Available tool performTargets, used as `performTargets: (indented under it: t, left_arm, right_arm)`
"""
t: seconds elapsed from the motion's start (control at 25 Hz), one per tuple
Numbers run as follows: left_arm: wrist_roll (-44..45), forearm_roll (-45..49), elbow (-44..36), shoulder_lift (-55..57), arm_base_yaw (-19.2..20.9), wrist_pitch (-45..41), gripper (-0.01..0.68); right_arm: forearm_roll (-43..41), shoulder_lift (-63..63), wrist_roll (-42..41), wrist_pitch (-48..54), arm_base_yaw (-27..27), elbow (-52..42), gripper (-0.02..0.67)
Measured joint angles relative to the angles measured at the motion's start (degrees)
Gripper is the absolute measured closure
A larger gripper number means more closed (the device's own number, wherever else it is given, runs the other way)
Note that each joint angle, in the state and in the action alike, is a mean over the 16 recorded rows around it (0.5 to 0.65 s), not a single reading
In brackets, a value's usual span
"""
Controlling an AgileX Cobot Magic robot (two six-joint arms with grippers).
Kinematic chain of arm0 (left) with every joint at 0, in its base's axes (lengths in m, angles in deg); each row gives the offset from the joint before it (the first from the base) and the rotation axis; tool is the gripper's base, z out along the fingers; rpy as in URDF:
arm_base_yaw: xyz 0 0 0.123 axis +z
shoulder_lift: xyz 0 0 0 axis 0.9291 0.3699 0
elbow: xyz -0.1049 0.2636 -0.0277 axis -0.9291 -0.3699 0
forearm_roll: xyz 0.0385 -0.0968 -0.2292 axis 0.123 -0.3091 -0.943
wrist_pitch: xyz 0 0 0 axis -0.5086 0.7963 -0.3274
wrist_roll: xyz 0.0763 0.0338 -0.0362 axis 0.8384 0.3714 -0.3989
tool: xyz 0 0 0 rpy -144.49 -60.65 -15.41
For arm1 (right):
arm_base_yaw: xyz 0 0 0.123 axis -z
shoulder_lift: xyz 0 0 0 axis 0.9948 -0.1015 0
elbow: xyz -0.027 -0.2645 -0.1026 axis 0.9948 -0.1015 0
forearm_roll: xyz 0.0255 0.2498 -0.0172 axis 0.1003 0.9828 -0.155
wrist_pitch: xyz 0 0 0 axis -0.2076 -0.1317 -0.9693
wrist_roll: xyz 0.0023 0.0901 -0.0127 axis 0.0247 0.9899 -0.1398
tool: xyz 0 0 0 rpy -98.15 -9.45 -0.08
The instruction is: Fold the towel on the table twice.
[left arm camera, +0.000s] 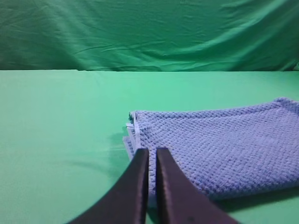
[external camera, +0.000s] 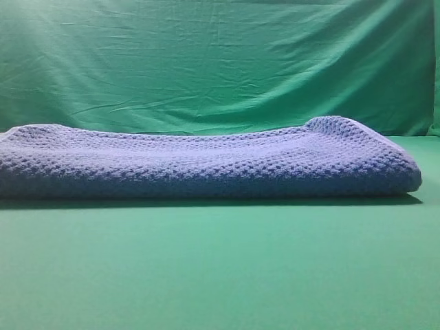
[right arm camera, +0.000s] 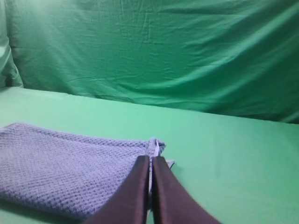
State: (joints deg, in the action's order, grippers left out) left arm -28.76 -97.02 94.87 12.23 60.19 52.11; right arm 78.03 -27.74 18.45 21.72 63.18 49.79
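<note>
With the waffle-weave towel (external camera: 206,161) lying folded on the bench (external camera: 220,275), I hold both tools (left arm camera: 152,156) (right arm camera: 150,163) clenched, empty, beside its edges, judging only withdrawal remains.

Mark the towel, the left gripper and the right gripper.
Blue-grey waffle-weave towel (external camera: 206,165): exterior high view, middle of its folded top.
Left gripper, dark, shut (left arm camera: 152,156): left wrist view, between the fingertips.
Right gripper, dark, shut (right arm camera: 150,161): right wrist view, between the fingertips.
</note>
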Motion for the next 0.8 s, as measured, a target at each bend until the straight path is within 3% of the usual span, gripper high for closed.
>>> performTargets:
  t: [0.8]
  left_arm:
    - [1.7, 0.2, -3.9, 0.0, 0.0, -0.7, 0.608]
  right_arm:
    - [0.1, 0.0, 0.0, -2.5, 0.0, -5.9, 0.649]
